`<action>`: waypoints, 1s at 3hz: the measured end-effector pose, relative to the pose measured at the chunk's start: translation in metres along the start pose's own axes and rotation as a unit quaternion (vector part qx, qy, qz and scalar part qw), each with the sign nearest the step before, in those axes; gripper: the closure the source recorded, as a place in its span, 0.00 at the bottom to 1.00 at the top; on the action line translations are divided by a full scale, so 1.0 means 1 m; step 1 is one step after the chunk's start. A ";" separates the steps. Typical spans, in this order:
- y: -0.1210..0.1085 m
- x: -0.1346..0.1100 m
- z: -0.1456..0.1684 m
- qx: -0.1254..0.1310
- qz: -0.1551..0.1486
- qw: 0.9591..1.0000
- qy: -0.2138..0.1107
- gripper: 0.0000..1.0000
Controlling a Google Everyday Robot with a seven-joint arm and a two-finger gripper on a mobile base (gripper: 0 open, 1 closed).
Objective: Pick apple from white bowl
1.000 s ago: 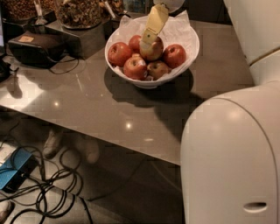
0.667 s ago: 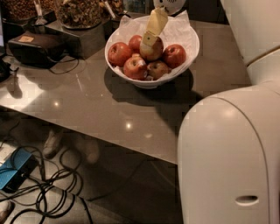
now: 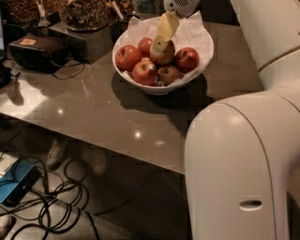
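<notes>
The white bowl (image 3: 199, 58), lined with crinkled white paper, stands on the grey table and holds several apples. The large mottled red and yellow-green apple (image 3: 166, 55) lies at the middle back of the pile. My gripper (image 3: 159, 46) reaches down from the top of the view, and its pale yellow tip rests against the upper left of that apple. Deep red apples lie at the left (image 3: 127, 57), front (image 3: 144, 72) and right (image 3: 187, 58). A smaller pale apple (image 3: 169, 74) lies at the front.
Jars of snacks (image 3: 84, 14) and a black case (image 3: 35, 49) stand at the table's back left. My white arm (image 3: 243, 164) fills the right foreground. Cables (image 3: 51, 206) and a blue box (image 3: 16, 180) lie on the floor below the table's front edge.
The gripper stays at the mottled apple in the bowl. My white arm in the foreground has shifted slightly left in the view.
</notes>
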State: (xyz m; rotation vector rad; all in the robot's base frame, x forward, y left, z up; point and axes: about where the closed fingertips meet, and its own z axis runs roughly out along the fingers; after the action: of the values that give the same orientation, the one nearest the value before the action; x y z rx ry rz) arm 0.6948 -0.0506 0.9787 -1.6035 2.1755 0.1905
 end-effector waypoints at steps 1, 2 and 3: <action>-0.002 0.001 0.005 -0.003 0.000 1.000 0.000 0.10; -0.004 0.003 0.011 -0.005 -0.001 1.000 0.006 0.27; -0.008 0.007 0.014 -0.002 -0.005 1.000 0.015 0.21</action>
State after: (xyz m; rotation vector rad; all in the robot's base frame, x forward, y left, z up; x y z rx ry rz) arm 0.7041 -0.0539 0.9640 -1.6298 2.1891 0.1697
